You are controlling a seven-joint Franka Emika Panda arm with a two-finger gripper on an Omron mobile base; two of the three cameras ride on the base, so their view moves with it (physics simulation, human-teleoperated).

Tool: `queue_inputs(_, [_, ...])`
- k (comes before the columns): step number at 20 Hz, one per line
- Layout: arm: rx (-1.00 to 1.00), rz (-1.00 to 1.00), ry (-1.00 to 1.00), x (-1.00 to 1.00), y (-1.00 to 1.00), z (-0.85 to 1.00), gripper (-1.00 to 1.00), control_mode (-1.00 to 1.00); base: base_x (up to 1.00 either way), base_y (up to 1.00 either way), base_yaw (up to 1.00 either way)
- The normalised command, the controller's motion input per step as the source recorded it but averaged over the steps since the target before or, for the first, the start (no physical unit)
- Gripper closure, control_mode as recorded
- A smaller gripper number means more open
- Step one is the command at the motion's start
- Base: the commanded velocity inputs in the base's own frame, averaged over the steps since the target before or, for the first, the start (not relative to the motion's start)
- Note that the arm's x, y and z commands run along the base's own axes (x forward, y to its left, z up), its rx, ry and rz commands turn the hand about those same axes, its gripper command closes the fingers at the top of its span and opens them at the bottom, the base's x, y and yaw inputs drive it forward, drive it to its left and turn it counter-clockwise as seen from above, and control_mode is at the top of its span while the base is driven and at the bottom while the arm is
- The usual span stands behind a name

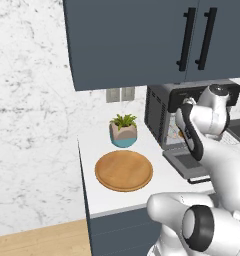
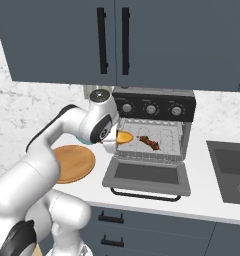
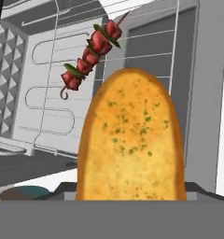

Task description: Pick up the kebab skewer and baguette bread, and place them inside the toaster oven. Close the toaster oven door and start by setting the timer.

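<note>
My gripper [image 2: 114, 140] is shut on the baguette bread [image 2: 124, 136], a golden oval loaf, at the left of the toaster oven's mouth. In the hand view the baguette bread [image 3: 131, 140] stands up close in front, and the kebab skewer [image 3: 90, 53] lies beyond it on the wire rack. From the right base view the kebab skewer [image 2: 151, 142] rests mid-rack inside the toaster oven [image 2: 154, 107]. The toaster oven door [image 2: 148, 176] hangs open, flat over the counter. In the left base view my arm covers much of the toaster oven [image 1: 159, 110].
A round wooden plate [image 1: 124, 170] lies bare on the counter left of the oven, with a small potted plant [image 1: 123, 130] behind it. Dark cabinets [image 2: 117, 40] hang overhead. A sink [image 2: 229, 170] is set into the counter at the right.
</note>
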Motion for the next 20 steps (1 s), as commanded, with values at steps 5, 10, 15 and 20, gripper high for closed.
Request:
queue_inputs(5, [0.06, -0.15, 0.0, 0.0, -0.74, 0.0, 1.0, -1.0, 0.0, 0.0, 0.0])
queue_inputs(10, [0.03, -0.04, 0.0, 0.03, -0.51, 0.0, 1.0, -1.0, 0.0, 0.0, 0.0])
queue_inputs(15, [0.0, 0.0, 0.0, 0.17, -0.17, -0.17, 1.0, -1.0, 0.0, 0.0, 0.0])
queue_inputs(20, [0.0, 0.0, 0.0, 0.3, 0.0, -0.25, 1.0, -1.0, 0.0, 0.0, 0.0])
